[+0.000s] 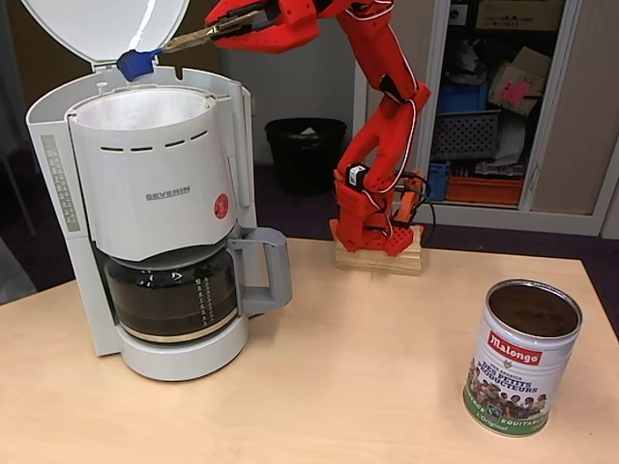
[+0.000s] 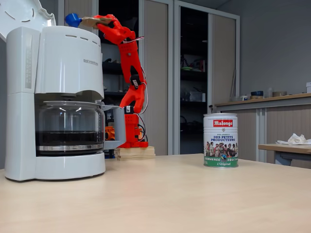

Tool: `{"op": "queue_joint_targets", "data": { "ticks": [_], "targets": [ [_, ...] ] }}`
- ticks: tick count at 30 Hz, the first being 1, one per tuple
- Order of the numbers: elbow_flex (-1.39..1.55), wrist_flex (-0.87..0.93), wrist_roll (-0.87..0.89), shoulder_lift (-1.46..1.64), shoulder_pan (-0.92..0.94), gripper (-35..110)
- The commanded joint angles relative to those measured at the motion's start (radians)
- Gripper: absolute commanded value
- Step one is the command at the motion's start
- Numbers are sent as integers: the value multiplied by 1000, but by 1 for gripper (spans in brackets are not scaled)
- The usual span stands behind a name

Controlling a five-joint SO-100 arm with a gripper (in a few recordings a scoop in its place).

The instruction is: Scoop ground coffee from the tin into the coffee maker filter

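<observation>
Hand [image 1: 208, 36] clamped on a tan scoop handle [image 1: 193, 39], blue scoop bowl [image 1: 135, 64] out front; same grip reads in the other fixed view [image 2: 97, 20]. Arm is stretched high so the scoop clears the basket wall and sits at the back rim of the coffee maker filter [image 1: 140, 108], under the raised lid [image 1: 106, 27]. Lid is flipped up to leave the basket open from above. Can't tell whether the bowl holds any ground coffee.

Tin [image 1: 520, 358] stands upright on the desk [image 1: 338, 387], well apart to the right in this view, top off, dark ground coffee [image 1: 534, 311] visible inside. Carafe [image 1: 172, 290] is seated under the basket.

My read: tipping step, needs a wrist roll over the paper cone. Risk is spilling behind the rim.
</observation>
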Motion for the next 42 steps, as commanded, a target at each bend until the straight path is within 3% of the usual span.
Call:
{"op": "queue_joint_targets", "data": {
  "ticks": [1,5,10,12,17,24,42],
  "targets": [
    [3,-11,-209,29,15,0],
    [5,-54,-394,37,8,0],
    [25,-75,-393,46,11,0],
    [31,-80,-314,48,12,0],
    [49,-49,127,63,-9,0],
    [118,-55,500,130,-43,0],
    [201,-44,931,160,91,0]
  ]
}}
